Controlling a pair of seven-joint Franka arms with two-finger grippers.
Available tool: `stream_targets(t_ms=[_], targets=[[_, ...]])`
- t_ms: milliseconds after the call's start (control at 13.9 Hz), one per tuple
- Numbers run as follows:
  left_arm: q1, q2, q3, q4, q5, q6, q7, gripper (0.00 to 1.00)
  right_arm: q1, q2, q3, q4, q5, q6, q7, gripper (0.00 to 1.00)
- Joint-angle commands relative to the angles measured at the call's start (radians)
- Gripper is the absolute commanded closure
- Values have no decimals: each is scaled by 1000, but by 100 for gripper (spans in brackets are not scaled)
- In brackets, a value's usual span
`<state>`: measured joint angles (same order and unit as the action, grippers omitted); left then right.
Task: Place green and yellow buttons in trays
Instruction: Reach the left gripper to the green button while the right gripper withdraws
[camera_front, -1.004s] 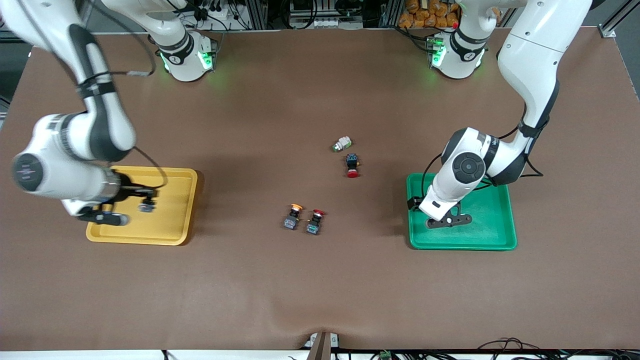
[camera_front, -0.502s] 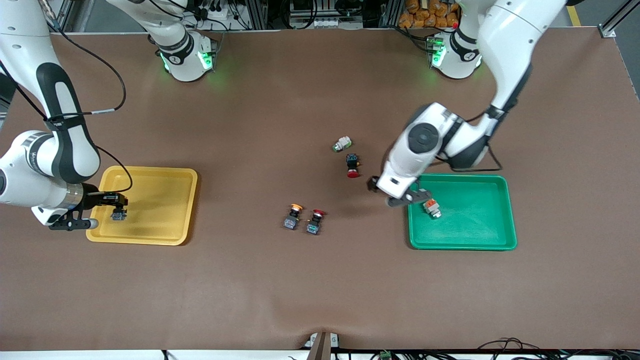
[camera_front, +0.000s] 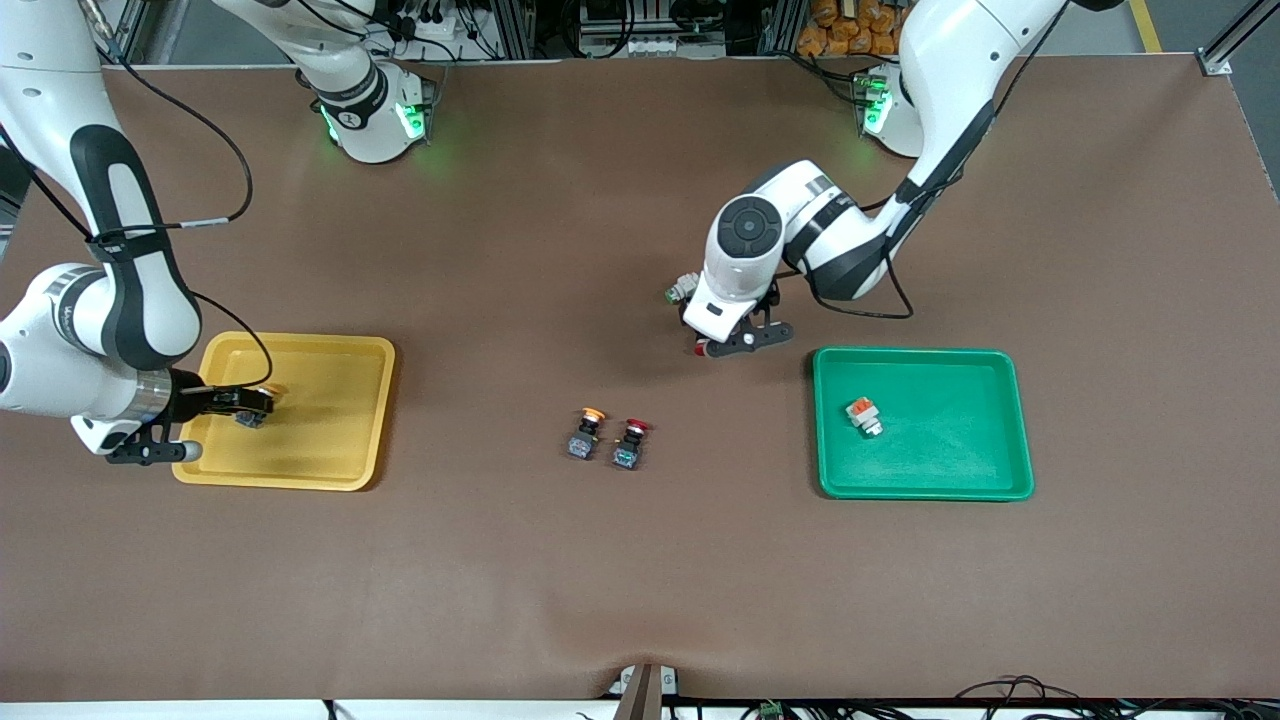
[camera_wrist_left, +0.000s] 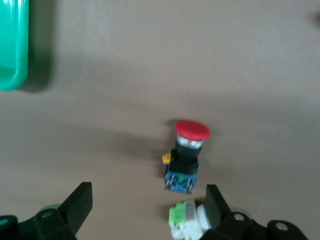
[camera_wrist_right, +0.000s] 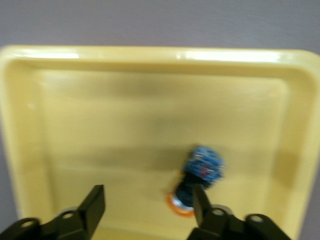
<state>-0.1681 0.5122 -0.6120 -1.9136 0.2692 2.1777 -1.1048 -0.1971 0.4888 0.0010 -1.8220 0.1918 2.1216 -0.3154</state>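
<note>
My right gripper (camera_front: 248, 404) (camera_wrist_right: 147, 205) is low over the yellow tray (camera_front: 330, 430) (camera_wrist_right: 100, 115) and stands open. A yellow-capped button (camera_wrist_right: 197, 180) lies in that tray, close against one finger. My left gripper (camera_front: 745, 340) (camera_wrist_left: 147, 207) hangs open over the middle of the table. A white button with a green tip (camera_wrist_left: 187, 220) (camera_front: 683, 290) lies beside one of its fingers. A white button with an orange block (camera_front: 863, 415) rests in the green tray (camera_front: 1018, 420). Another yellow-capped button (camera_front: 586, 432) lies on the table nearer the front camera.
A red-capped switch (camera_wrist_left: 187, 155) (camera_front: 705, 348) lies right beside the green-tipped button, partly under my left gripper. A second red-capped switch (camera_front: 630, 443) lies beside the yellow-capped button on the table. A corner of the green tray (camera_wrist_left: 12, 50) shows in the left wrist view.
My right gripper opened and let go of the yellow-capped button in the yellow tray. My left arm left the green tray and swung over to the green-tipped button and red-capped switch.
</note>
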Motion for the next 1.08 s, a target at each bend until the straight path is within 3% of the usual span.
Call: stream_targets(t_ms=[0, 143, 359, 645, 1004], targets=[[-37, -8, -31, 2, -24, -62, 26, 0, -2, -16, 27, 58, 52, -96, -1, 0], [-103, -1, -31, -2, -24, -64, 5, 0, 5, -24, 30, 95, 69, -147, 16, 0], [-119, 32, -31, -5, -24, -12, -32, 0, 68, -33, 30, 133, 95, -193, 134, 0], [-133, 95, -23, -1, -1, 112, -133, 0, 195, -55, 31, 176, 95, -198, 379, 0], [-134, 157, -3, 7, 59, 149, -226, 0, 385, -50, 30, 273, 95, -203, 694, 0]])
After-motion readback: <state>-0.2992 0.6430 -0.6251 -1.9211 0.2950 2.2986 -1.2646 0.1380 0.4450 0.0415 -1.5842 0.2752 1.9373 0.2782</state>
